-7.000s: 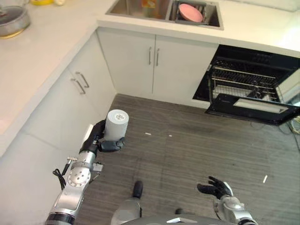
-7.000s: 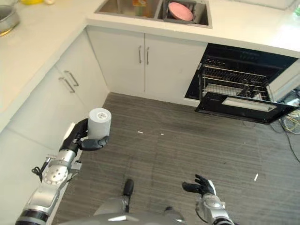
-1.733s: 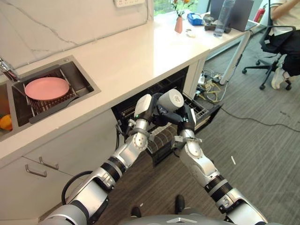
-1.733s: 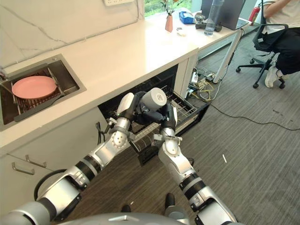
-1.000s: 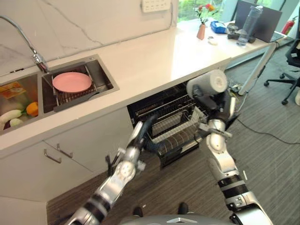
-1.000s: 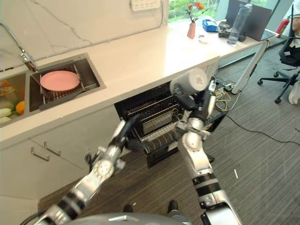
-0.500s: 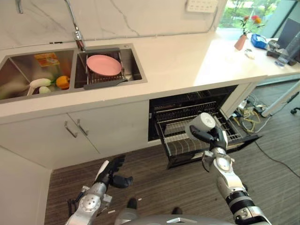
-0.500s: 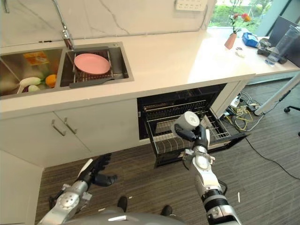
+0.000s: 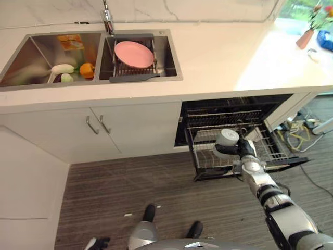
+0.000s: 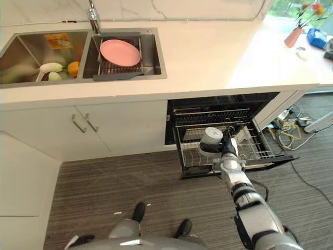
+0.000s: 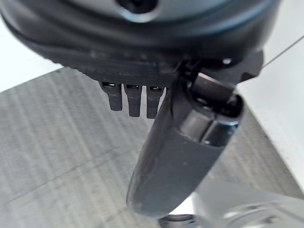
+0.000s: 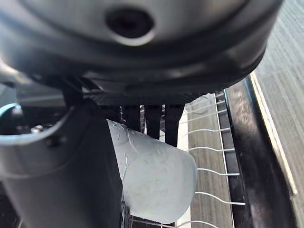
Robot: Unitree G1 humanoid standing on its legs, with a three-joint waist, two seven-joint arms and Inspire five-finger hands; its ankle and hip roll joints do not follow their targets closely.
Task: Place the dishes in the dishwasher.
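Note:
My right hand (image 9: 243, 152) is shut on a pale grey cup (image 9: 227, 137), with the thumb and fingers curled round its side. It holds the cup tilted just over the pulled-out wire rack (image 9: 205, 156) of the open dishwasher (image 10: 223, 112). In the right wrist view the cup (image 12: 154, 178) lies between thumb and fingers (image 12: 154, 121), with rack wires (image 12: 213, 171) close beyond it. A pink plate (image 9: 134, 53) lies on a drying rack in the right sink basin. My left hand (image 11: 175, 156) hangs low over the floor, fingers relaxed and holding nothing; it also shows as my left hand (image 9: 97, 242).
The left sink basin (image 9: 31, 57) holds vegetables and a packet. A faucet (image 9: 107, 21) stands behind the sink. White cabinet doors (image 9: 104, 127) are left of the dishwasher. Cables (image 9: 291, 133) lie on the floor to its right. A vase (image 9: 305, 39) is on the counter.
The camera has swung left. The right hand has brought the cup lower and closer to the rack. The left arm has dropped to the bottom edge of the picture.

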